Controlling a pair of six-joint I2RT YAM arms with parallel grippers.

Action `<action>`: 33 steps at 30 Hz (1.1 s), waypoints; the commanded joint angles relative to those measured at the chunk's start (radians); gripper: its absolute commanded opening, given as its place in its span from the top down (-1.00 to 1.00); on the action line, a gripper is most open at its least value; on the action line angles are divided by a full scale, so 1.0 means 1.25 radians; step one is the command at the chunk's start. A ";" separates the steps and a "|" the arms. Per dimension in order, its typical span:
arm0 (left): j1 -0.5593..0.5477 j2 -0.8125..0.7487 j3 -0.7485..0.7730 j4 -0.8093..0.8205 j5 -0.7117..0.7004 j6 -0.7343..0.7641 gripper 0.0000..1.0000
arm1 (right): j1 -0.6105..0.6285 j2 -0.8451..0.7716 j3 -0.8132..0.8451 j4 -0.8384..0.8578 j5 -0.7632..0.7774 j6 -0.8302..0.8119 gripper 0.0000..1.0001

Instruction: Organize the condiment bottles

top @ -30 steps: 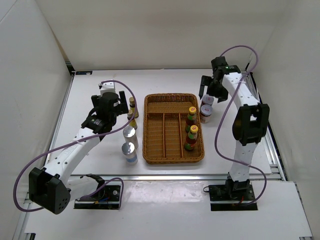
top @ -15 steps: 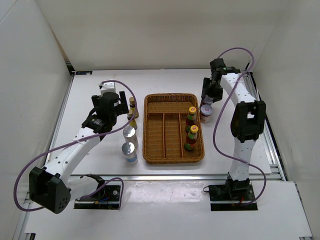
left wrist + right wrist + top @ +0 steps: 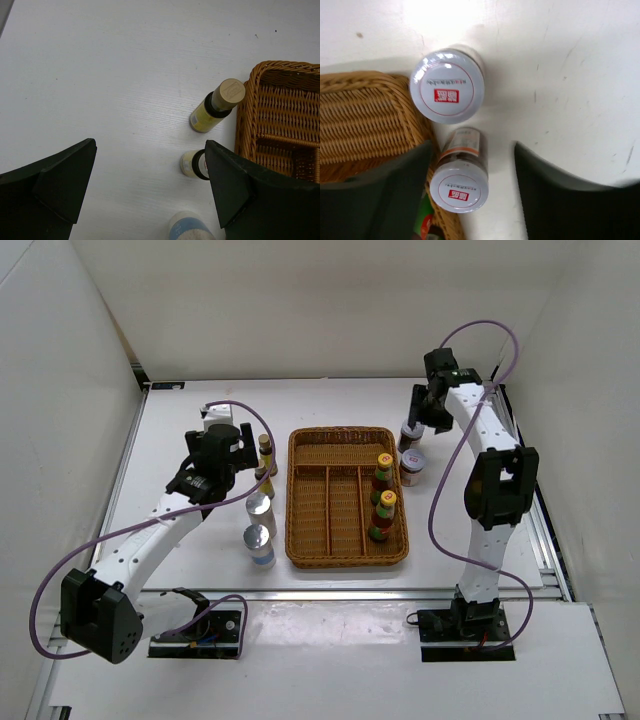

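Observation:
Two white-lidded jars stand upright on the table beside the wicker tray's far right corner. My right gripper hangs over them with its jaws partly closed. Its fingers flank the nearer jar, and bare table shows between that jar and the right finger. In the top view the right gripper is above the jars. My left gripper is wide open above two dark yellow-labelled bottles and a white cylinder. Two red bottles stand in the tray.
The brown wicker divided tray lies in the middle of the table, with its left and centre compartments bare. Two silver-topped cylinders stand left of it. White walls enclose the table on three sides.
The right gripper's jaws have narrowed over the jars, after dipping toward them and shifting slightly back. The left arm has hardly moved.

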 commanded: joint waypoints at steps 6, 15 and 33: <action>0.000 0.001 0.027 0.003 0.000 -0.003 -1.00 | -0.011 0.020 0.076 0.020 -0.025 -0.021 -0.87; 0.000 0.009 0.027 0.003 0.000 -0.003 -1.00 | -0.011 0.145 0.167 0.004 -0.079 -0.013 -0.98; 0.000 0.016 0.027 0.003 0.000 -0.003 -1.00 | -0.011 0.049 0.140 0.016 0.042 0.003 0.30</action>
